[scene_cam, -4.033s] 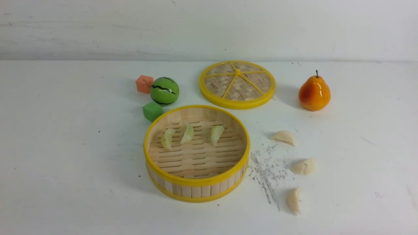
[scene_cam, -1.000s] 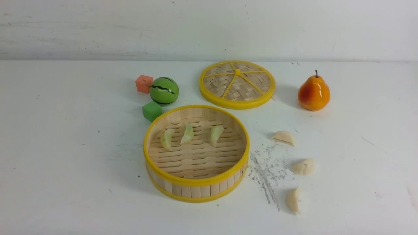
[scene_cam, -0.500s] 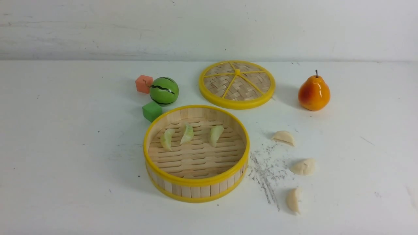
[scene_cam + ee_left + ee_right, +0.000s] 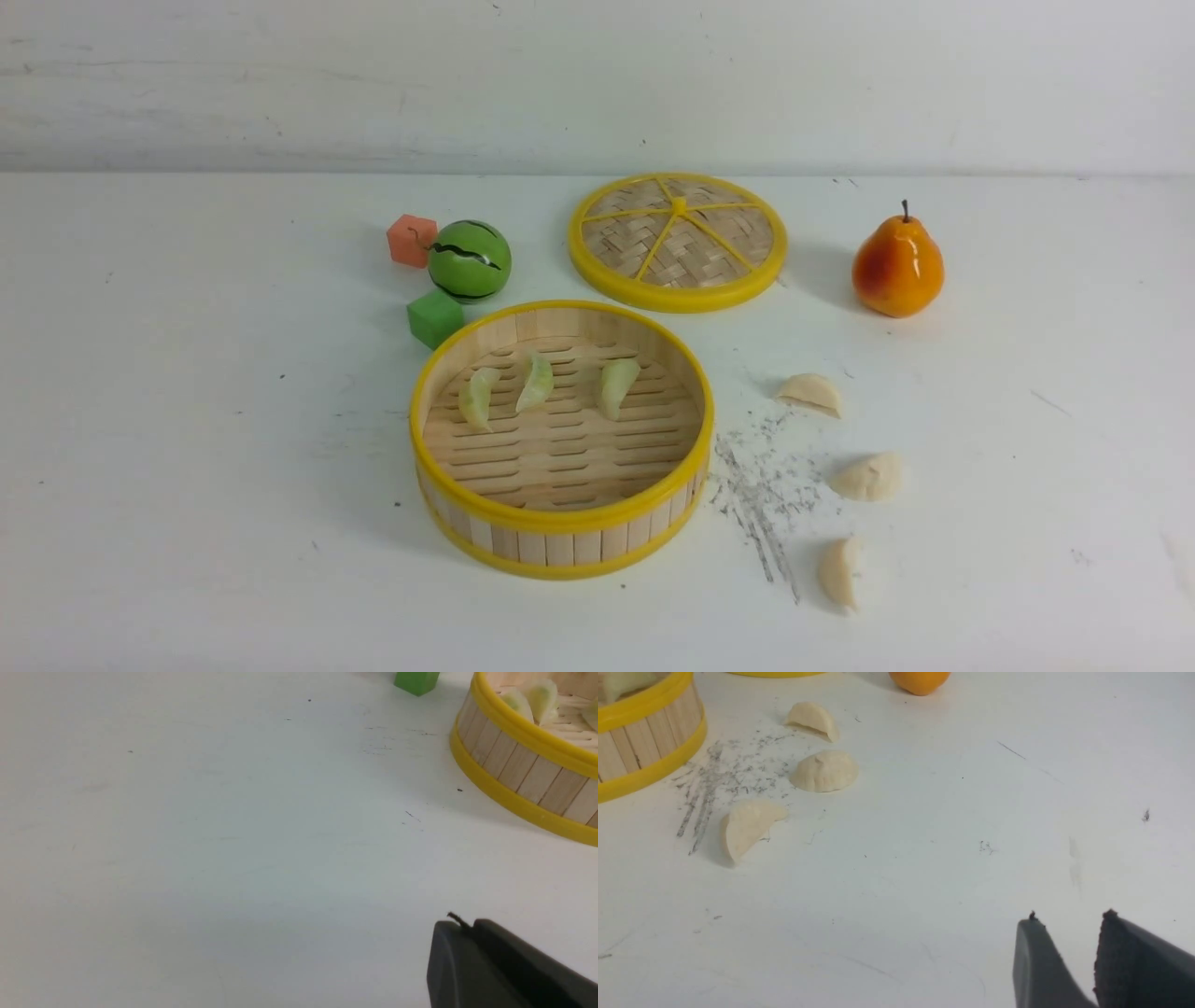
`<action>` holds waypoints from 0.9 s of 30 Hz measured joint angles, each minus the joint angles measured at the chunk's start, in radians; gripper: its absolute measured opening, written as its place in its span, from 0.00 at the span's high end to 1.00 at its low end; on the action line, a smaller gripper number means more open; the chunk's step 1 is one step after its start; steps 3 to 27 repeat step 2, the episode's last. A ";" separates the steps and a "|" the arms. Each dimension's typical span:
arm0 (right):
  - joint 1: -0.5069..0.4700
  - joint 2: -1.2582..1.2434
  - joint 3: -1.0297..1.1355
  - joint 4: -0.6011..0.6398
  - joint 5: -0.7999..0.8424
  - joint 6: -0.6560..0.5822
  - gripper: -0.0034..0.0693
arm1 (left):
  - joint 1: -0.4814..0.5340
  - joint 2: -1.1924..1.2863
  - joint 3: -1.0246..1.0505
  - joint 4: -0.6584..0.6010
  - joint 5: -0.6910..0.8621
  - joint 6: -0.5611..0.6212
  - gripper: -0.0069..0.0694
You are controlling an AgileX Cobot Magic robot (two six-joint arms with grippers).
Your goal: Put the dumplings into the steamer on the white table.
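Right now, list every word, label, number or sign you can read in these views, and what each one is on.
None: no readable text in any view.
Steamer, woven lid, pear, watermelon ball, both cubes: no print or labels.
White table: only grey scratch marks and specks, no writing.

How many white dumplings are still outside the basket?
3, on the white table right of the wooden-slat steamer: far cream-white dumpling, middle one, nearest one. None looks hidden.

Bare table right of white dumplings; steamer blocks left.
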State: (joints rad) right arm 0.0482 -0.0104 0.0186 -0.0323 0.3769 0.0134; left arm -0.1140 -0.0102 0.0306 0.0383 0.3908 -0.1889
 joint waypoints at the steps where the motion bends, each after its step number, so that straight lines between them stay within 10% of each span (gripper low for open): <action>1: 0.000 0.000 0.000 0.000 0.000 0.000 0.67 | 0.000 0.000 0.000 0.000 0.000 0.000 0.87; 27: 0.000 0.000 0.000 0.000 0.000 0.000 0.67 | 0.000 0.000 0.000 0.000 0.000 0.000 0.87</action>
